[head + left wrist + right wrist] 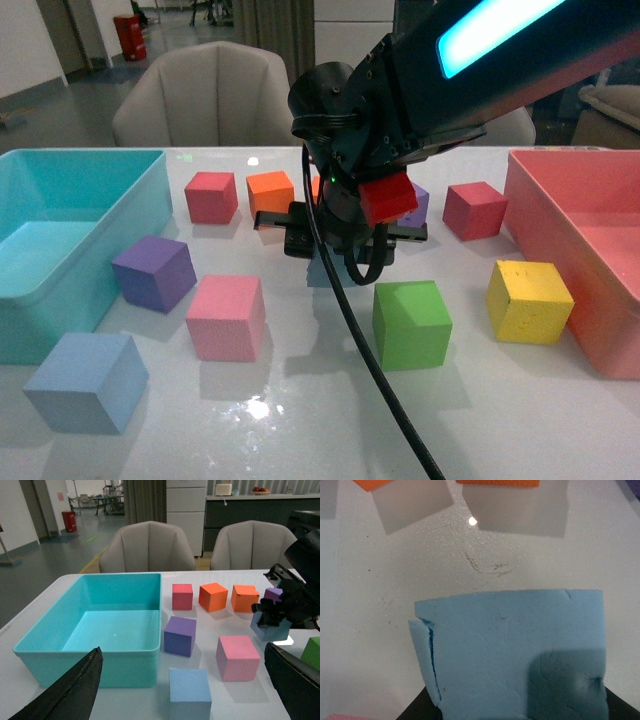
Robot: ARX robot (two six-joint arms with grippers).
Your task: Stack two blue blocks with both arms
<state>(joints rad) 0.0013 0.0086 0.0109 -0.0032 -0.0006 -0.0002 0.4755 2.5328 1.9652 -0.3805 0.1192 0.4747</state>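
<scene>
Blue blocks are sitting well apart: one (85,382) is resting on the surface (200,440) beside the turquoise bin (40,325), while the other (270,628) is being clamped mid-surface by the right end effector (328,262). The left end effector (182,655) is hanging spread wide.

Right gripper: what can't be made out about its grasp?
Right wrist view: blue block fills the lower middle of the frame; fingers cut off at the edge.
Front view: right arm hides most of the block and the fingertips.
Left wrist view: grip contact too small to tell.
</scene>
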